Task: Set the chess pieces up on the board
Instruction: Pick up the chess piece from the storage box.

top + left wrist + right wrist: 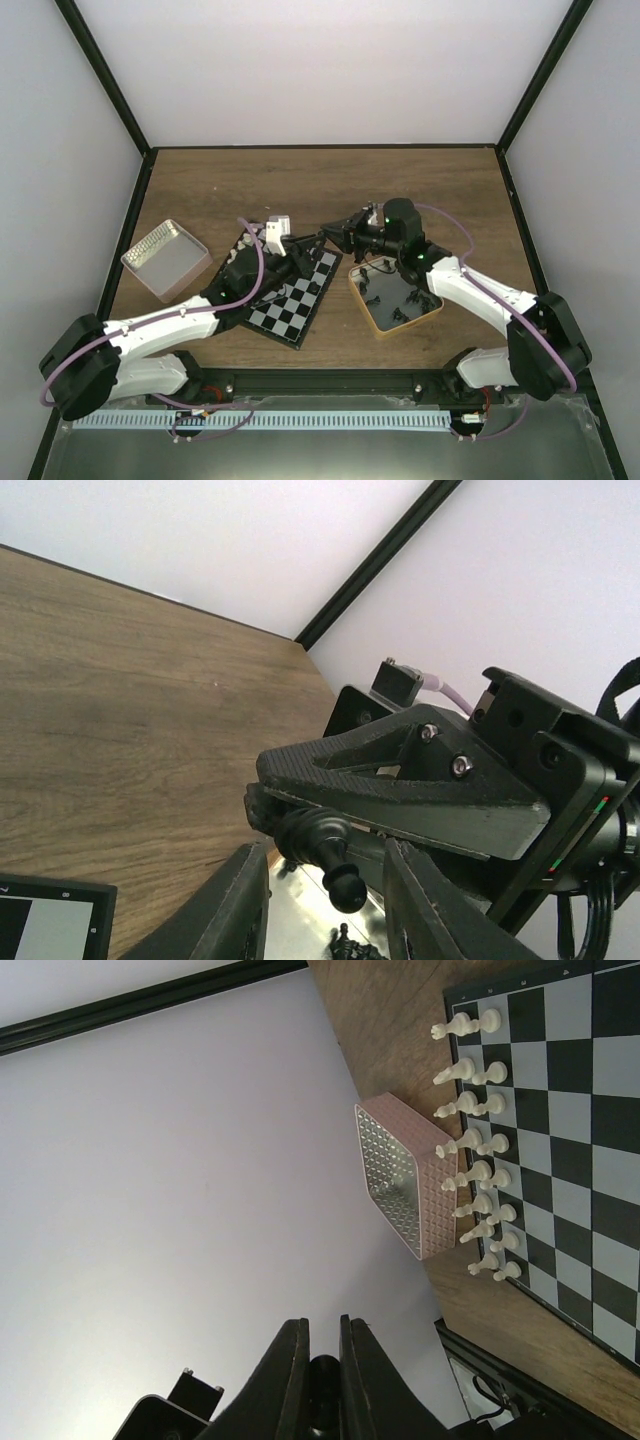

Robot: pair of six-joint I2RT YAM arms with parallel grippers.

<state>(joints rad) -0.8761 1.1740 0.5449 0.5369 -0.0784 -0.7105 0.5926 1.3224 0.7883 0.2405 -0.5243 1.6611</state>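
Observation:
My right gripper [328, 233] is shut on a black chess piece [323, 1380], base between the fingers. In the left wrist view the piece [328, 848] sticks out head-first from the right gripper [268, 785] into the gap of my open left gripper [322, 855], whose fingers [245, 900] stand either side without touching it. Both grippers meet above the board's far right corner. The board [290, 305] is partly under my left arm. Cream-white pieces [478, 1165] stand in two rows along one board edge [570, 1110]. More black pieces [400, 300] lie in the gold-rimmed tin [372, 318].
A silver-and-pink tin [165, 260] sits left of the board; it also shows in the right wrist view [400, 1175]. The gold-rimmed tin's shiny floor [295, 910] lies below my left fingers. The board's corner [50, 920] shows at lower left there.

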